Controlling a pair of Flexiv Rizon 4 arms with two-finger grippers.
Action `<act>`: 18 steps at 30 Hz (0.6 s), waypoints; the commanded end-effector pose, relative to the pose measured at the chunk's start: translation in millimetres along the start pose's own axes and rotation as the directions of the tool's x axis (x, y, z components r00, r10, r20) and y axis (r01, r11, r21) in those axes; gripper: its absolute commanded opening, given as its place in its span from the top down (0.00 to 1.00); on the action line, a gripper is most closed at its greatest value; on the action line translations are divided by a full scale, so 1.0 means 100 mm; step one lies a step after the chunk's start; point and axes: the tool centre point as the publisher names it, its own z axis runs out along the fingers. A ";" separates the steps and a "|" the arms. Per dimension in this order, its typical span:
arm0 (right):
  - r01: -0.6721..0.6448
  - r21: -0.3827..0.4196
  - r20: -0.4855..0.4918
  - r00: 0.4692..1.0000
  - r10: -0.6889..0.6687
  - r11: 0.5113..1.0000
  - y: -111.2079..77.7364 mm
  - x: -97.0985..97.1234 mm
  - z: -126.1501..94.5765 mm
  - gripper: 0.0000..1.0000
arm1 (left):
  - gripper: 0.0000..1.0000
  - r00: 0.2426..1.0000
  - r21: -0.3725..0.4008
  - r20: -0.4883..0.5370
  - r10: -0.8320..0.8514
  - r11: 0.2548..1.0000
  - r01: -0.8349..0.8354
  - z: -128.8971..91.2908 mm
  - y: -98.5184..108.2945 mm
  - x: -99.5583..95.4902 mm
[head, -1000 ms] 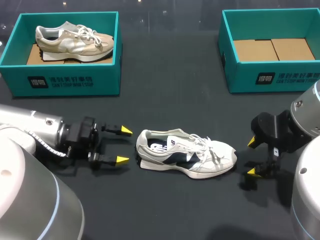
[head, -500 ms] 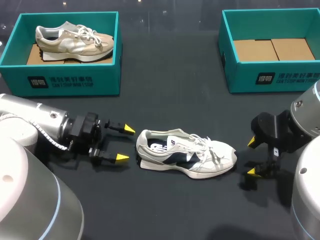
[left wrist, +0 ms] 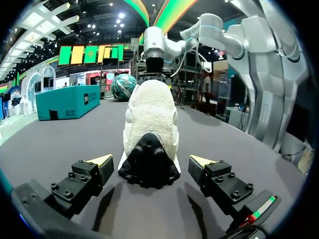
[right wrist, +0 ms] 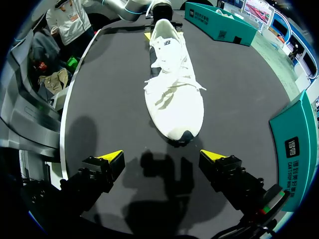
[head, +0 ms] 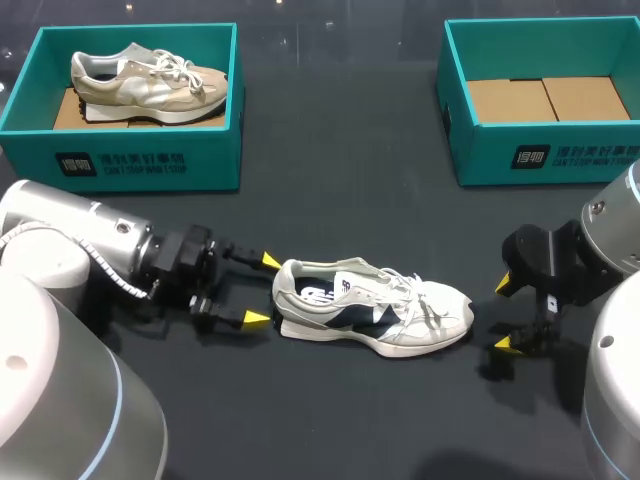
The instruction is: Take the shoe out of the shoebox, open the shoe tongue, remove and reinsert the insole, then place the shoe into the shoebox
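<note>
Teal shoeboxes, two (black print on fronts): left shoebox [head: 120,165], far-left corner of counter [head: 340,180], holding one beige shoe [head: 145,85]; right shoebox [head: 545,160], far-right corner. One white shoe [head: 370,320], near-middle counter, between left tool [head: 263,290] and right tool [head: 504,315], both spread.

White shoe [head: 372,320] (navy trim) upright, outside teal shoebox [head: 490,152].

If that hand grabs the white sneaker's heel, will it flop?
The white-and-navy fabric sneaker is probably stiff along its thick sole, though the soft upper may dent. Its loose laces would likely dangle. Standing flat, it seems unlikely to tip.
</note>
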 end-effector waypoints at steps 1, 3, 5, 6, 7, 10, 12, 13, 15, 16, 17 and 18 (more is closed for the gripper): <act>0.000 0.001 0.003 1.000 0.000 1.000 0.00 0.02 -0.01 0.00 | 0.00 1.000 -0.012 0.001 -0.009 1.000 0.009 0.08 0.01 0.02; 0.000 0.001 0.003 1.000 0.000 1.000 0.00 0.02 -0.01 0.00 | 0.00 1.000 -0.016 0.000 -0.016 1.000 0.016 0.10 0.02 0.03; 0.000 0.001 0.003 1.000 0.000 1.000 0.00 0.02 -0.01 0.00 | 0.00 1.000 -0.014 0.001 -0.023 1.000 0.023 0.10 0.02 0.03; 0.000 0.001 0.003 1.000 0.000 1.000 0.00 0.02 -0.01 0.00 | 0.00 1.000 -0.015 0.004 -0.026 1.000 0.026 0.11 0.02 0.03; 0.000 0.001 0.003 1.000 0.000 1.000 0.00 0.02 -0.01 0.00 | 0.00 1.000 -0.015 0.005 -0.028 1.000 0.028 0.11 0.02 0.03; 0.000 0.001 0.003 1.000 0.000 1.000 0.00 0.02 -0.01 0.00 | 0.00 0.999 -0.013 0.007 -0.032 0.999 0.032 0.13 0.02 0.03; 0.000 0.001 0.003 1.000 0.000 1.000 0.00 0.02 -0.01 0.00 | 0.00 0.999 -0.010 0.010 -0.032 0.999 0.032 0.15 0.02 0.02; 0.000 0.001 0.003 1.000 0.000 1.000 0.00 0.02 -0.01 0.00 | 0.00 0.999 -0.006 0.011 -0.031 0.999 0.032 0.16 0.01 0.02; 0.000 0.001 0.003 1.000 0.000 1.000 0.00 0.02 -0.01 0.00 | 0.00 1.000 -0.001 0.010 -0.025 1.000 0.026 0.19 0.01 0.03; 0.000 0.001 0.003 1.000 0.000 1.000 0.00 0.02 -0.01 0.00 | 0.00 1.000 -0.001 0.010 -0.023 1.000 0.023 0.21 0.00 0.02; 0.000 0.001 0.003 1.000 0.000 1.000 0.00 0.02 -0.01 0.00 | 0.00 1.000 -0.004 0.013 -0.019 1.000 0.019 0.23 0.01 0.02; 0.000 0.001 0.003 1.000 0.000 1.000 0.00 0.02 -0.01 0.00 | 0.00 1.000 -0.004 0.014 -0.019 1.000 0.019 0.24 0.01 0.01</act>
